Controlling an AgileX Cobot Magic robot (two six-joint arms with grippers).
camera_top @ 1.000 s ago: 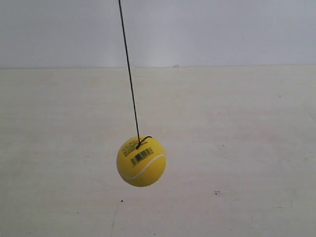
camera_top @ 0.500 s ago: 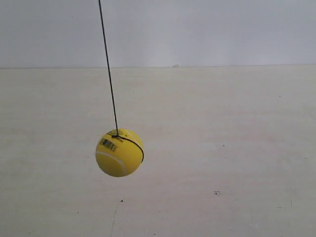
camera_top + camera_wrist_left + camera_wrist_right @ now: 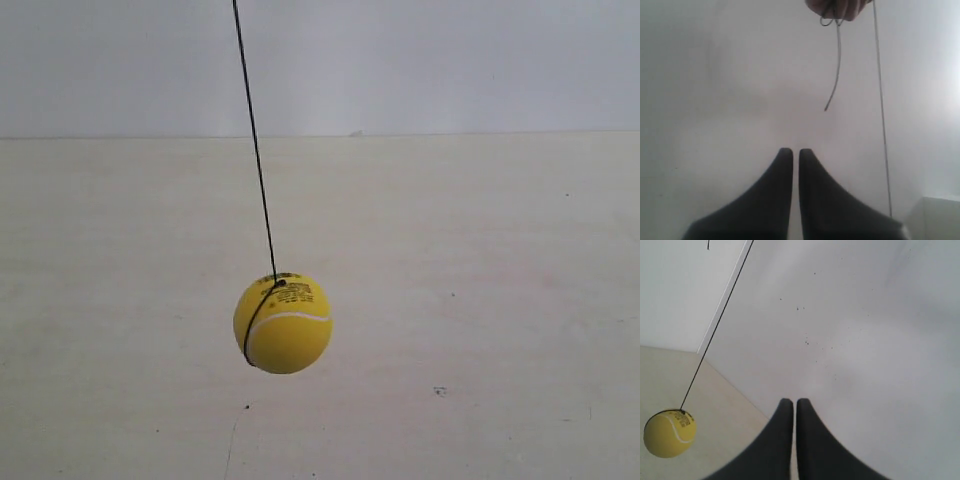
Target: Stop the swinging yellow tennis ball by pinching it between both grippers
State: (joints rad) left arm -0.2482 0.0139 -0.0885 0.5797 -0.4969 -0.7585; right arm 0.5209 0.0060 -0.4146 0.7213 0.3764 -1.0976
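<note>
Both closing to a slit, gripping nothing: left end effector (image 3: 791, 150), right end effector (image 3: 791, 401); dangling apart from the latter, white-seamed yellow tennis ball (image 3: 670, 433) on black string (image 3: 712, 335).

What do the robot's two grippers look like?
The left gripper and the right gripper look alike: two matte black fingers each, broad at the base, curving in to narrow blunt tips. No markings or cables show on them; the arms are out of view.
</note>
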